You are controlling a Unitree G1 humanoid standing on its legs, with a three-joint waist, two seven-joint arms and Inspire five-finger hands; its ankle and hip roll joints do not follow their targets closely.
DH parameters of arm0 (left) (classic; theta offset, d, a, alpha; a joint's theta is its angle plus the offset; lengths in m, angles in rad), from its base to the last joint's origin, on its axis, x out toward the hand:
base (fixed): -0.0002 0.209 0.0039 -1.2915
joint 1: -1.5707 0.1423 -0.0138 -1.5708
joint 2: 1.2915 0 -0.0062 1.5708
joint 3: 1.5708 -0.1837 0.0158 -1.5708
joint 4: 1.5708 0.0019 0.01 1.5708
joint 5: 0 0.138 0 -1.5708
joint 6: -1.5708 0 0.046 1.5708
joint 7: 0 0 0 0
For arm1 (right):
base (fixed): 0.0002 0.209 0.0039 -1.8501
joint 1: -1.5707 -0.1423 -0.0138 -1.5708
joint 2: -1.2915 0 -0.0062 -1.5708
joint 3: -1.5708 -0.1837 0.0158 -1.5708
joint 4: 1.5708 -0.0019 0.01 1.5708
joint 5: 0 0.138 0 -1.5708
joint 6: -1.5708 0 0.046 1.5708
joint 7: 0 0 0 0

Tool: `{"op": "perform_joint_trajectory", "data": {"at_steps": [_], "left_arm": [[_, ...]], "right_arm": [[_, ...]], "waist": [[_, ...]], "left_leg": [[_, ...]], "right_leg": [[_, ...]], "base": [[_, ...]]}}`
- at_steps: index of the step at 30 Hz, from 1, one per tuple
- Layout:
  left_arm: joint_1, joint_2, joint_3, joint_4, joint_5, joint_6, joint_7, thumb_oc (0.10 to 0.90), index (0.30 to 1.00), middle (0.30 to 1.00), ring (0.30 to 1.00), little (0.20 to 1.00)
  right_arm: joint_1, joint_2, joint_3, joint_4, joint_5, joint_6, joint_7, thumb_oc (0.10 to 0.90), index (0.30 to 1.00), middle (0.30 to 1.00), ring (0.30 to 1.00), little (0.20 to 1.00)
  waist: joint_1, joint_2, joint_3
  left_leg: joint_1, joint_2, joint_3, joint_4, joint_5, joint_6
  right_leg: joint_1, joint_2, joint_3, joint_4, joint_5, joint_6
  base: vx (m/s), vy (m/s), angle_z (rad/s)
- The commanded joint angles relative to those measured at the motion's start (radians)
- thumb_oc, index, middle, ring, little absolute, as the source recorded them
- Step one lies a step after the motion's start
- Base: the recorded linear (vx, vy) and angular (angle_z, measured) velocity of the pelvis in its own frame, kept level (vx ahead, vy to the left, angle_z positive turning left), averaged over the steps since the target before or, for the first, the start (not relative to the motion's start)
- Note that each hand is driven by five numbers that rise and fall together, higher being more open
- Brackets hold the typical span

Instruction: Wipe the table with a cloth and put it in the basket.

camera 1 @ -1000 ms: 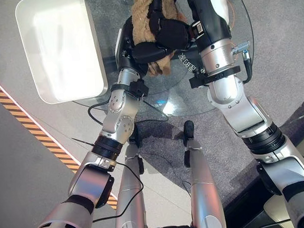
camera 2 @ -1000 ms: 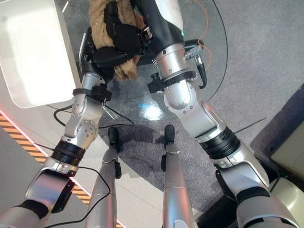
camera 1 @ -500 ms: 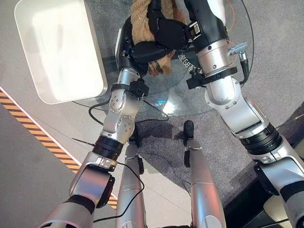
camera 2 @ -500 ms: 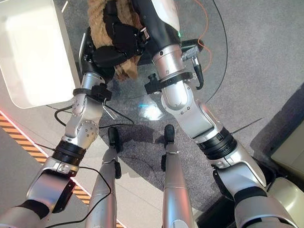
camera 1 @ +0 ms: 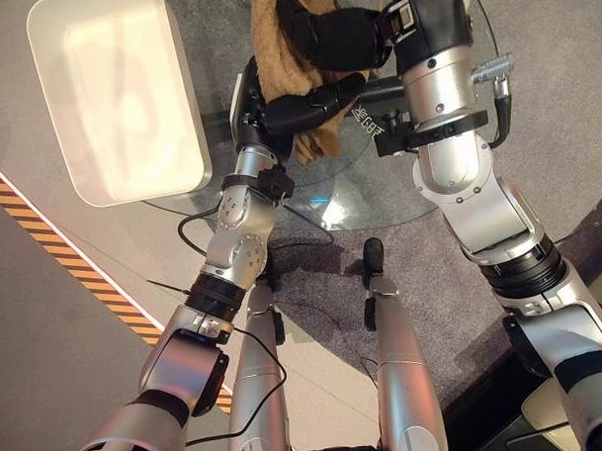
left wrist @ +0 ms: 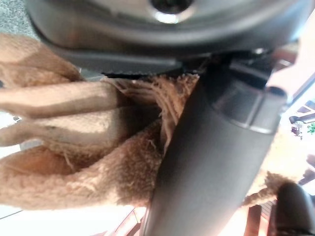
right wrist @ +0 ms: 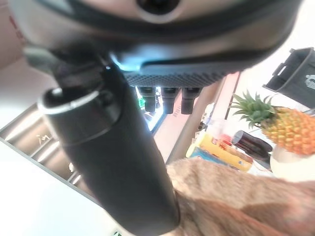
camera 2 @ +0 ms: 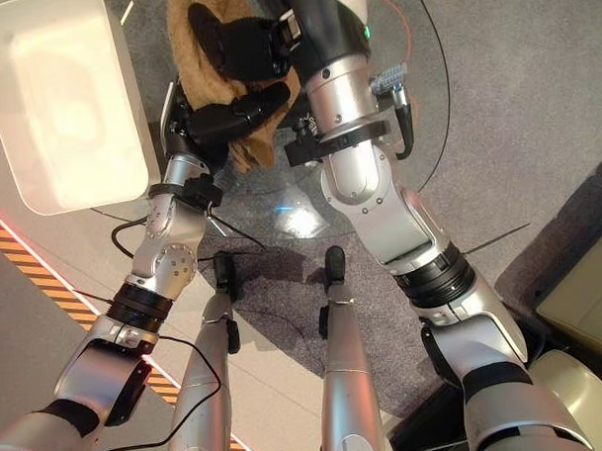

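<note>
The tan shaggy cloth [camera 1: 290, 63] hung bunched over the round glass table [camera 1: 379, 188], caught between both hands. The left hand [camera 1: 302, 105] lay under and across its lower folds, fingers [camera 1: 338, 88] curled into the fabric; its wrist view showed pile pressed against the thumb [left wrist: 206, 162]. The right hand [camera 1: 339, 34] sat on the upper part of the cloth, its fingers [camera 1: 292, 13] bent over the cloth's top. A white rectangular basket [camera 1: 119, 98] stood just beside the cloth, at the table's left edge, on the glass.
</note>
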Motion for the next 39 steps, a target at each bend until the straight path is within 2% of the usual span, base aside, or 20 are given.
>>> {"op": "perform_joint_trajectory", "data": {"at_steps": [1, 10, 14, 23, 39], "left_arm": [[-0.121, -0.008, -0.005, -0.104, -0.036, -0.086, -0.068, 0.100, 0.300, 0.300, 0.300, 0.200], [-0.117, -0.004, 0.016, -0.103, -0.083, -0.106, -0.080, 0.100, 0.300, 0.300, 0.300, 0.200], [-0.118, 0.018, 0.039, -0.105, -0.102, -0.139, -0.099, 0.100, 0.300, 0.300, 0.300, 0.200], [-0.125, 0.043, 0.076, -0.135, -0.076, -0.200, -0.093, 0.100, 0.300, 0.300, 0.300, 0.200], [-0.052, 0.066, 0.168, -0.148, -0.070, -0.366, -0.101, 0.100, 0.300, 0.300, 0.300, 0.200]], "right_arm": [[-0.167, 0.041, -0.094, -0.176, -0.030, -0.124, -0.055, 0.800, 0.900, 0.900, 0.900, 0.900], [-0.179, 0.015, -0.107, -0.169, -0.035, -0.086, -0.101, 0.800, 0.900, 0.900, 0.900, 0.900], [-0.168, -0.013, -0.121, -0.141, -0.013, -0.066, -0.145, 0.800, 0.900, 0.900, 0.900, 0.900], [-0.104, -0.022, -0.159, -0.067, 0.010, -0.037, -0.187, 0.800, 0.900, 0.900, 0.900, 0.900], [0.085, -0.029, -0.251, 0.046, 0.000, 0.002, -0.260, 0.800, 0.900, 0.900, 0.900, 0.900]], "waist": [[0.006, -0.030, -0.027], [0.002, -0.039, -0.027], [0.001, -0.042, -0.027], [-0.003, -0.037, -0.027], [-0.003, -0.029, -0.027]], "left_leg": [[0.033, -0.091, 0.054, -0.015, -0.037, 0.070], [0.041, -0.086, 0.054, -0.019, -0.041, 0.068], [0.042, -0.084, 0.055, -0.019, -0.042, 0.067], [0.041, -0.083, 0.054, -0.022, -0.045, 0.065], [0.026, -0.087, 0.048, -0.009, -0.055, 0.065]], "right_leg": [[0.076, 0.133, -0.080, -0.088, -0.025, -0.083], [0.084, 0.138, -0.079, -0.091, -0.027, -0.083], [0.084, 0.139, -0.078, -0.090, -0.027, -0.084], [0.081, 0.138, -0.073, -0.094, -0.027, -0.085], [0.071, 0.132, -0.075, -0.082, -0.034, -0.080]], "base": [[0.00, 0.000, 0.00], [0.00, 0.000, 0.00], [0.00, 0.000, 0.00], [0.00, 0.000, 0.00], [0.00, 0.000, 0.00]]}}
